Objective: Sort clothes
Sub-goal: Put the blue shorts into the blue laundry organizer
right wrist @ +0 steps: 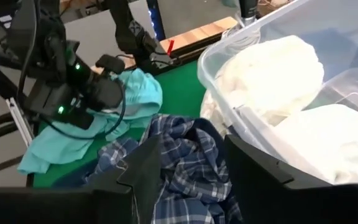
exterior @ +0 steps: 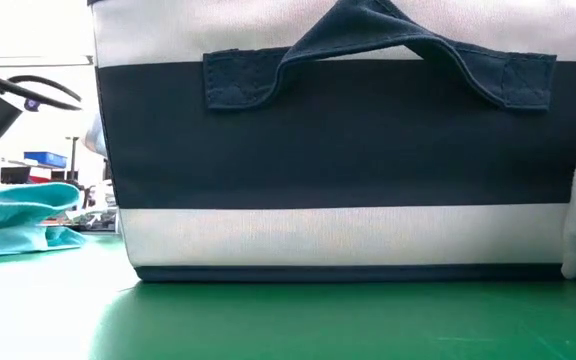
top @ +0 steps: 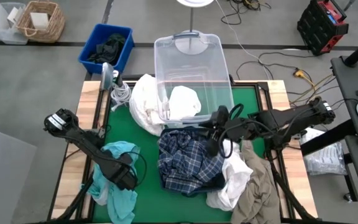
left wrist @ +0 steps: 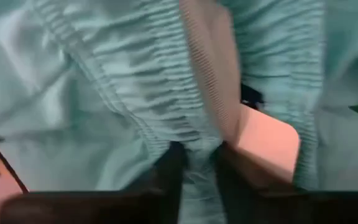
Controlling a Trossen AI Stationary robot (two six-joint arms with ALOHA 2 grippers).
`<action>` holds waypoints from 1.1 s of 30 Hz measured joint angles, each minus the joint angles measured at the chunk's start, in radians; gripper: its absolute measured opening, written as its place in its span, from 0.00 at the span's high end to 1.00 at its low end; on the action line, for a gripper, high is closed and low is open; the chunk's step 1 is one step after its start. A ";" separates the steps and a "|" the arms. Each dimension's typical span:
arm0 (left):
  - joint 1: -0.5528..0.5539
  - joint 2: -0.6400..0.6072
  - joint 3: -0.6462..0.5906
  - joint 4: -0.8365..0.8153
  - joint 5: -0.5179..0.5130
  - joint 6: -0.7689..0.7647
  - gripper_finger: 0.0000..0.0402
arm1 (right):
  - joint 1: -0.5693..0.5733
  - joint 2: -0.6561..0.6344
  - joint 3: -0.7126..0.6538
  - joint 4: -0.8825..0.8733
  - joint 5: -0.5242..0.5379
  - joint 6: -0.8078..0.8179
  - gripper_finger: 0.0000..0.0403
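While the left tool [top: 124, 177] pinches the teal garment [top: 118, 186] at the near left of the worktop [top: 135, 134], fabric bunched between its fingers [left wrist: 169, 171], the step in hand looks like lifting that piece for sorting. Farther in, the right tool [top: 215, 138] hovers spread over the plaid shirt [top: 188, 163]. Next, the teal piece likely needs carrying clear to a bin [top: 194, 71] beyond.

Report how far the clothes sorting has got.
Done: a white garment lies in the clear bin. In hand: the left tool is shut on the teal garment; the right tool hangs open over the plaid garment. Left: plaid, khaki garment, other whites.
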 joint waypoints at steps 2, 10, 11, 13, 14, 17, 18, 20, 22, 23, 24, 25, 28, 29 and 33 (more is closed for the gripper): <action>0.000 0.000 0.004 0.000 -0.001 0.055 0.96 | -0.009 0.000 0.010 -0.003 0.000 0.000 0.59; 0.000 -0.021 0.124 0.020 0.078 0.410 1.00 | -0.026 0.000 0.024 -0.015 -0.002 0.007 0.65; 0.000 -0.029 0.156 0.014 0.086 0.446 1.00 | -0.026 0.000 0.024 -0.019 -0.002 0.008 0.66; 0.000 -0.045 0.225 0.001 0.104 0.497 1.00 | -0.026 0.000 0.024 -0.023 -0.003 0.010 0.67; 0.000 -0.054 0.260 -0.003 0.109 0.511 1.00 | -0.026 0.000 0.024 -0.026 -0.003 0.010 0.68; 0.000 -0.089 0.378 -0.038 0.112 0.512 1.00 | -0.026 0.001 0.024 -0.027 -0.003 -0.001 0.70; 0.000 -0.099 0.422 -0.053 0.117 0.499 1.00 | -0.026 0.001 0.024 -0.026 -0.003 -0.013 0.70; -0.001 -0.113 0.513 -0.109 0.113 0.451 1.00 | -0.025 0.000 0.024 -0.026 -0.007 -0.043 0.70; -0.004 -0.122 0.607 -0.188 0.111 0.392 1.00 | -0.026 0.000 0.024 -0.010 -0.026 -0.075 0.71; -0.004 -0.123 0.660 -0.227 0.111 0.356 1.00 | -0.026 0.000 0.024 0.010 -0.052 -0.098 0.71; -0.004 -0.123 0.716 -0.272 0.109 0.319 1.00 | -0.026 0.000 0.024 0.042 -0.077 -0.122 0.70; -0.004 -0.123 0.770 -0.313 0.107 0.284 1.00 | -0.026 0.000 0.024 0.078 -0.102 -0.146 0.70; -0.011 -0.118 0.948 -0.384 0.021 0.213 1.00 | -0.025 0.000 0.024 0.180 -0.158 -0.219 0.68; -0.017 -0.114 1.004 -0.395 -0.032 0.207 1.00 | -0.025 0.000 0.024 0.207 -0.163 -0.245 0.67; -0.035 -0.087 1.199 -0.410 -0.244 0.232 1.00 | -0.028 0.014 0.031 0.312 -0.165 -0.328 0.61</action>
